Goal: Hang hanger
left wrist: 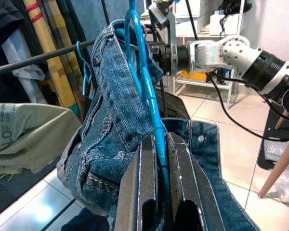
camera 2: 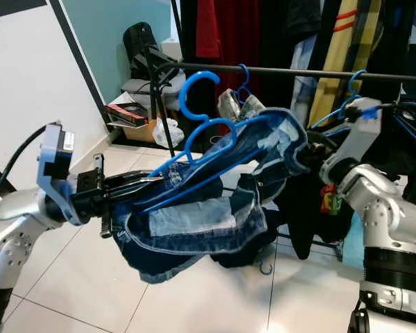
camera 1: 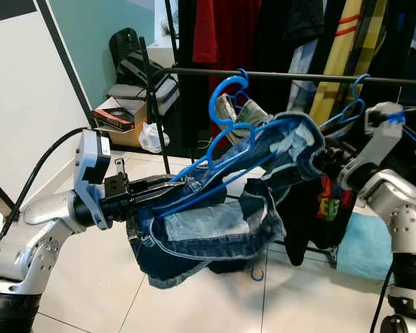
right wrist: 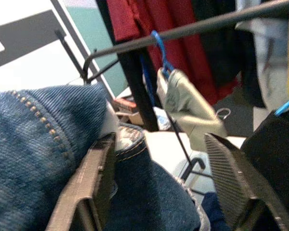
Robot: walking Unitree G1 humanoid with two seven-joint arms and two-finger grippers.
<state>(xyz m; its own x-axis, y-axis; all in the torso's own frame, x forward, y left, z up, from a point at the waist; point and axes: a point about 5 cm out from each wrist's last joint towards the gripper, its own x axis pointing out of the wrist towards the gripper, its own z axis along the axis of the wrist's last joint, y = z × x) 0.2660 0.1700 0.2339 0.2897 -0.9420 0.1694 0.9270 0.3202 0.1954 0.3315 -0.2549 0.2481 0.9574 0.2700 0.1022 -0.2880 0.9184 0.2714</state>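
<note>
**Hanger hook well short of the rail**

The blue hanger [camera 1: 225, 139], draped with jeans [camera 1: 215, 222], is held slanting in front of the rack rail [camera 1: 298, 75] — its hook well away from the bar, not over it. The left gripper [left wrist: 157, 178] is clamped on the hanger's lower arm; the right gripper [right wrist: 159, 183] stands apart, one finger against the denim. To hang it well, lift the hook above the bar, between the neighbouring hangers, then lower — keeping the jeans from sliding off.
</note>
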